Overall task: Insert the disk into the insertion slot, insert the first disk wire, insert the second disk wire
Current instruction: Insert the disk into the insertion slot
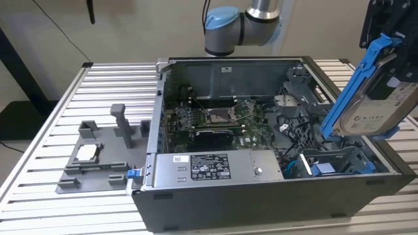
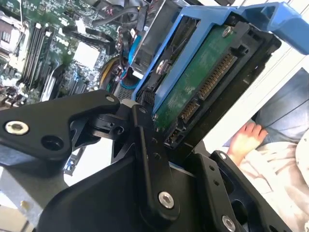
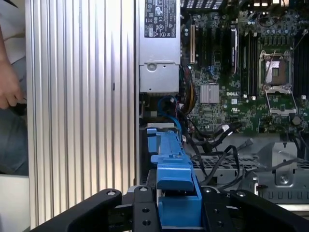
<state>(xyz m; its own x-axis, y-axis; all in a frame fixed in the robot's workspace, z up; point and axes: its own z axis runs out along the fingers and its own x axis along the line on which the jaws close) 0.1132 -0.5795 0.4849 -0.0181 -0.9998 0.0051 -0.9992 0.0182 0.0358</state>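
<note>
One step is in hand, the first: the disk (image 1: pixel 382 105) is held clamped by the gripper (image 3: pixel 177 210), tilted on edge above the insertion slot (image 1: pixel 336 162), not yet seated. Squaring and lowering into it are judged needed. Its green board and connector are seen in the second wrist view, its label in the exterior view.

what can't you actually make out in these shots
- Exterior view: the end effector holding the disk runs off the top right edge.
- Exterior view: the inside of the slot is hidden by its own metal walls.
- First wrist view: which tangled cables are the disk's wires cannot be told.
- Second wrist view: beyond the hand, the person runs off the right edge.
</note>
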